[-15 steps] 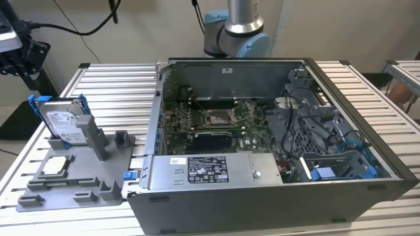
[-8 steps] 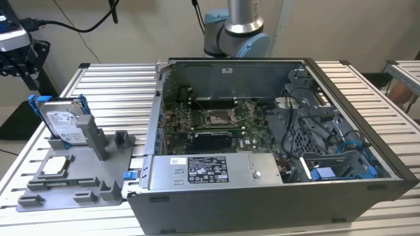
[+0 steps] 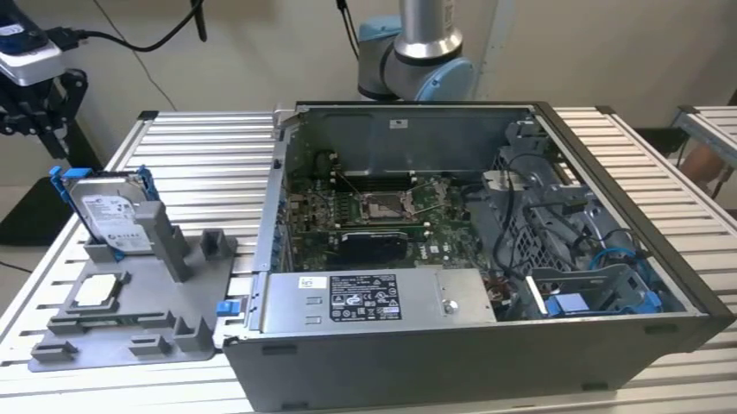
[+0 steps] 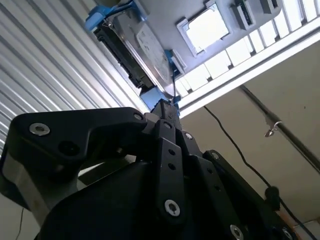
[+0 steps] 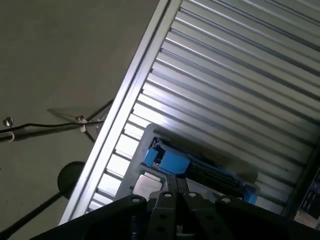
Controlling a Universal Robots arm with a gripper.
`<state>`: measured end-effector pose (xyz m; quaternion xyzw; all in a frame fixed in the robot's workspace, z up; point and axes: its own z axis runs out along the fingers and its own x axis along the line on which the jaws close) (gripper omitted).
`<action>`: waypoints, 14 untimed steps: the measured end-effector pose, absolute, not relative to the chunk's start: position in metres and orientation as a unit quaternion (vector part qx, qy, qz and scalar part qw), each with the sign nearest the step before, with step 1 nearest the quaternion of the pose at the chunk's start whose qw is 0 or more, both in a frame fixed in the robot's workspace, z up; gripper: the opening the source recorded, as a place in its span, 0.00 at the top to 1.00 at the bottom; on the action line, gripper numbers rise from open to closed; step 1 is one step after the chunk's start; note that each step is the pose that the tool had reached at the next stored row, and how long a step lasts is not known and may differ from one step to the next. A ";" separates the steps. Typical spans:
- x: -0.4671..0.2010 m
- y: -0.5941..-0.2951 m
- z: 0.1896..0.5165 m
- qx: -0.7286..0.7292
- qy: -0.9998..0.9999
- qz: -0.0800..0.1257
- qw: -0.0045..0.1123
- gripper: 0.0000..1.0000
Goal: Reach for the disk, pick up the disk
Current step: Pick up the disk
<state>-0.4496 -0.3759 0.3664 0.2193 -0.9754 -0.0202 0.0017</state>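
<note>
**Desk:** Where's the disk, and how far along are you?

**Operator:** In the exterior view, I see the disk (image 3: 106, 207) standing on edge in a slot of the grey plastic stand (image 3: 161, 297). It sits at about nine o'clock from the open computer case (image 3: 461, 375), on the ribbed aluminium table (image 3: 196, 147). It's a flat silver-grey slab with a white label on its face and a blue carrier around its edges. A small square silver chip (image 3: 98, 289) lies flat on the stand at six o'clock from it. Nothing touches the disk, so I judge the pickup not yet done.

**Desk:** And the hand?

**Operator:** In the second wrist view, the gripper (image 4: 165, 107) is black, with matte jointed links and bright bolt heads. Its tips lie together with nothing between them. The disk (image 4: 145, 50) is beyond the tips, apart from them.

**Desk:** And the first wrist view?

**Operator:** There too the gripper (image 5: 175, 194) is closed and empty. It points at the disk's (image 5: 200, 169) dark upper edge and glossy blue frame, with the slatted tabletop behind. I'd call the reach under way, with contact and the lift both left.
</note>
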 end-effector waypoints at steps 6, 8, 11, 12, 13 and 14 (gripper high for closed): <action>-0.449 -0.376 0.366 0.272 -0.962 -0.020 0.001 1.00; -0.450 -0.376 0.366 0.289 -0.957 -0.020 0.001 1.00; -0.450 -0.376 0.366 0.316 -0.949 -0.019 0.001 1.00; -0.450 -0.376 0.366 0.324 -0.946 -0.019 0.001 1.00; -0.450 -0.376 0.366 0.333 -0.943 -0.019 0.001 1.00; -0.450 -0.376 0.366 0.342 -0.940 -0.019 0.001 1.00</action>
